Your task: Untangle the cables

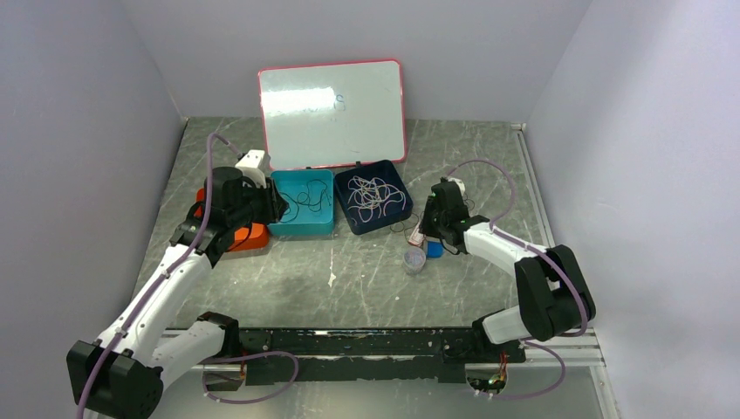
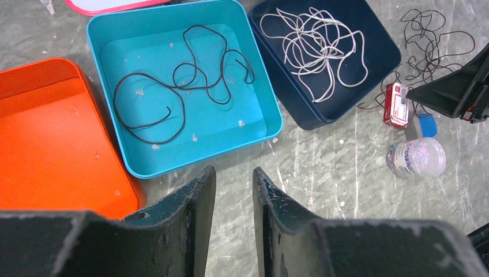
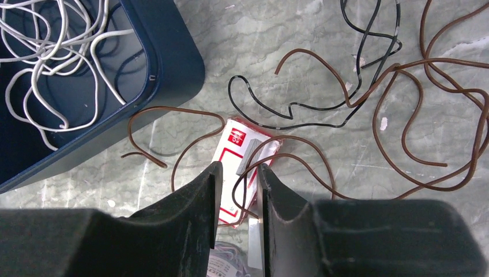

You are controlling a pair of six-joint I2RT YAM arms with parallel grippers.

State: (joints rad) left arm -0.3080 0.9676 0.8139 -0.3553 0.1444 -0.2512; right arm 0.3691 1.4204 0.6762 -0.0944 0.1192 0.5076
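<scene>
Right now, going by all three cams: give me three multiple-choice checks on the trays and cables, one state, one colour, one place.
1. The orange tray: A holds no cable; B is packed with cables; C lies upside down.
2. The cable in the teal tray is: A white; B black; C red.
3. The white cables lie: A in the orange tray; B in the teal tray; C in the navy tray.
Answers: 1 A, its floor shows bare in the left wrist view; 2 B, a dark strand loops on the teal floor; 3 C, the pale tangle sits inside the navy walls.
</scene>
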